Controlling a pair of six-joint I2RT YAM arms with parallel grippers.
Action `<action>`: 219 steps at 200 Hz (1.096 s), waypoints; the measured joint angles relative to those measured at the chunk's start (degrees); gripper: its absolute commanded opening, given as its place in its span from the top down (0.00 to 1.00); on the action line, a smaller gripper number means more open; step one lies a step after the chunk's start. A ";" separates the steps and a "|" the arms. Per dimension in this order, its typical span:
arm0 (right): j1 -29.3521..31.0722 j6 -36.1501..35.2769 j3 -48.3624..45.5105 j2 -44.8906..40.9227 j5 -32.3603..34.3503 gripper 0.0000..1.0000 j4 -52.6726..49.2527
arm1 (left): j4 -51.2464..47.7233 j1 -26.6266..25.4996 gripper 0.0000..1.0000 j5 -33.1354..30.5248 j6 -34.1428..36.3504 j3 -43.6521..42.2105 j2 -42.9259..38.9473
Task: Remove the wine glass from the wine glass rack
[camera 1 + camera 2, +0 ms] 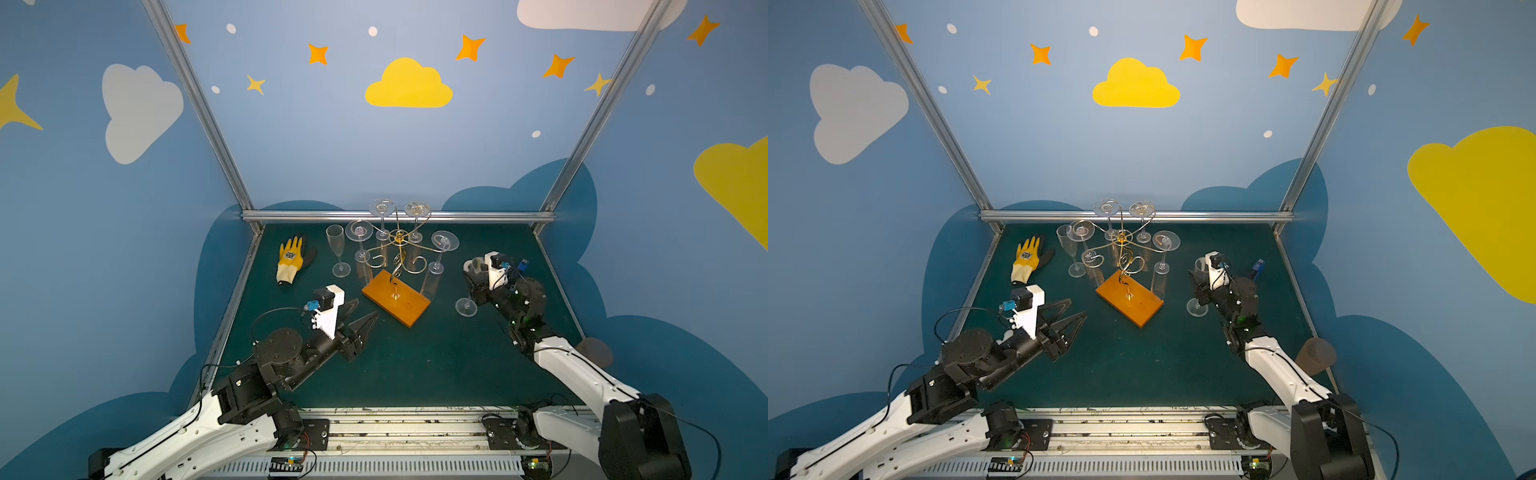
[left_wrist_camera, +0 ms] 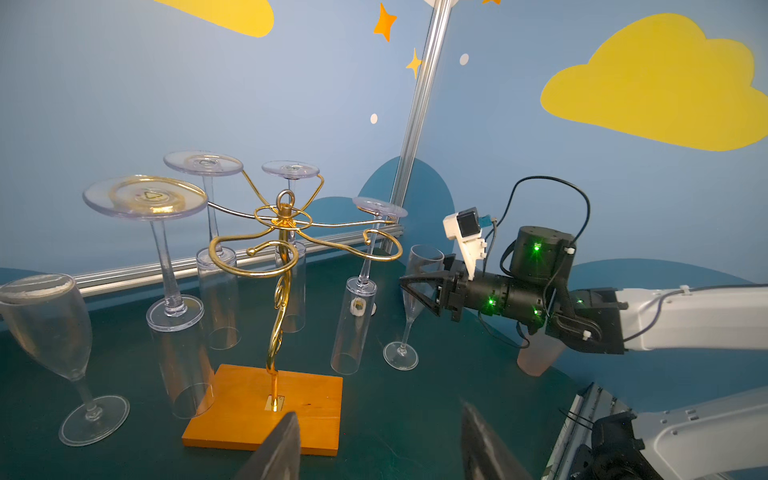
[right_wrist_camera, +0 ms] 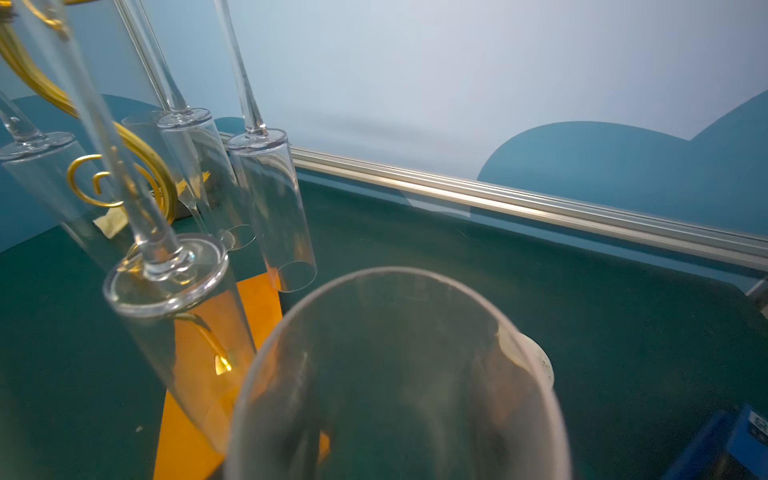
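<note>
1. Wine glass (image 2: 423, 259) is off the wine glass rack (image 2: 284, 220) and upright toward the right edge of the table (image 1: 415, 365), just right of the rack's orange base. Whether its foot rests on the surface or sits a touch above it, I can't tell.
2. Right gripper (image 2: 415, 279) is clamped on the bowl, one finger on each side, with stem and foot free below.
3. Left gripper (image 1: 365, 308) hangs spread and empty by the base's front-left corner, well apart from that glass.
4. Four hanging glasses (image 2: 353, 328) dangle upside down from the rack's back and side arms, and the closest swings just beside the held one.
5. Standing flute (image 1: 337, 253) sits left of the rack, with a yellow glove (image 1: 291, 259) beyond it near the left edge.
6. Frosted cup (image 1: 1315, 357) stands at the right edge, beside the right arm.
</note>
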 measured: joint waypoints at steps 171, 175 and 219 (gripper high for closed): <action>-2.03 -2.12 15.80 36.44 -4.44 0.69 28.26 | 0.02 0.24 0.40 -5.73 5.53 4.24 1.55; -2.10 -1.73 15.82 37.62 -4.52 0.69 30.05 | 0.04 0.33 0.40 -5.81 5.66 4.24 1.55; -2.40 0.42 17.14 43.21 -5.33 0.69 38.16 | 0.09 0.81 0.40 -5.99 6.34 4.20 1.53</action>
